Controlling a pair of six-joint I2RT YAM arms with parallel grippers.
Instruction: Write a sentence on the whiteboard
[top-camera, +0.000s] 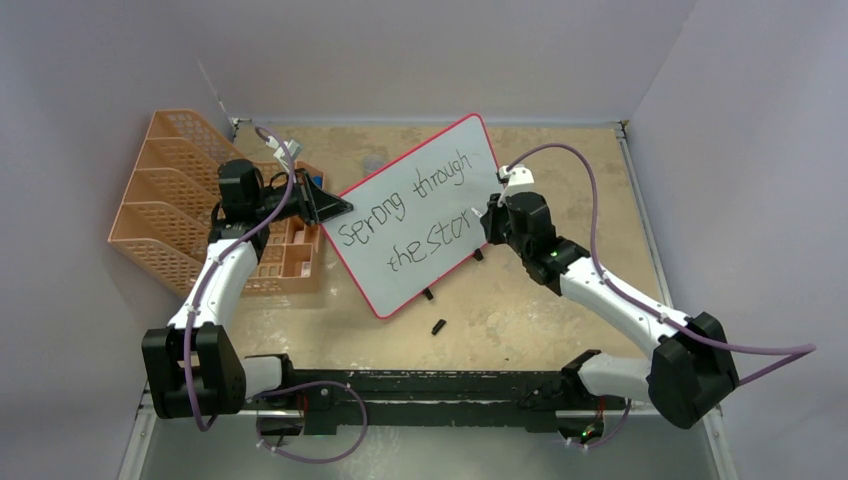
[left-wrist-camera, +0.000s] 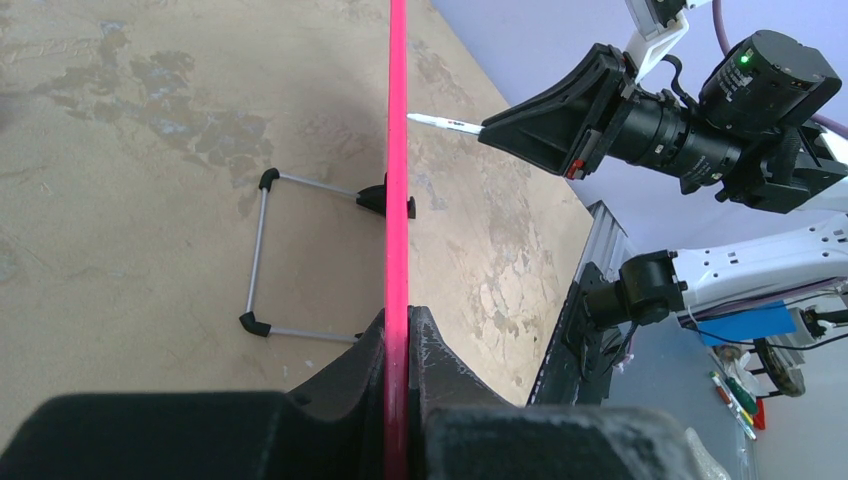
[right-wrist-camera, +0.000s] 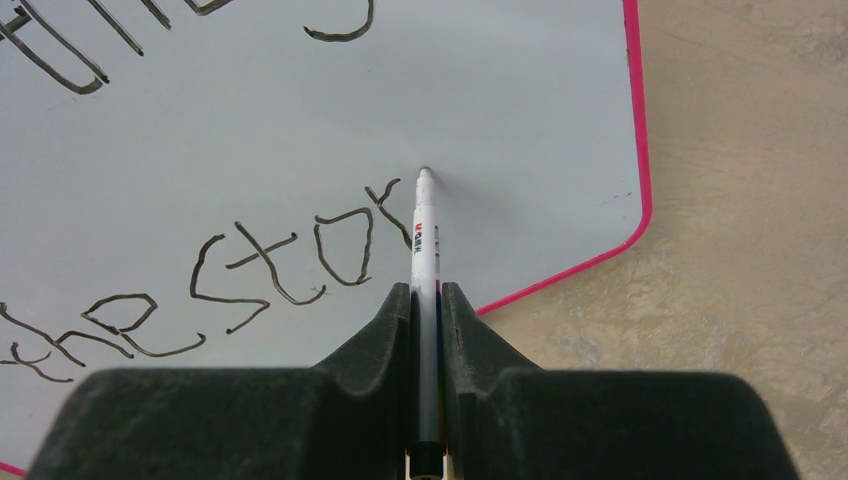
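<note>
Partly hidden sentence (top-camera: 408, 215), right gripper (top-camera: 490, 224) covering end

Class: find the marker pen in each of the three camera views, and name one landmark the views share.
Top external: too small to make out; it sits where the right gripper meets the whiteboard.
Left wrist: upper centre, marker pen pointing left toward the board's edge.
Right wrist: centre, upright between the jaws, tip at the board.
Shared landmark: the whiteboard's pink frame.

Likely a robotics lab, plain partition walls (top-camera: 420, 55), worn tabletop (top-camera: 580, 200), bolted arm rail (top-camera: 440, 385).
</note>
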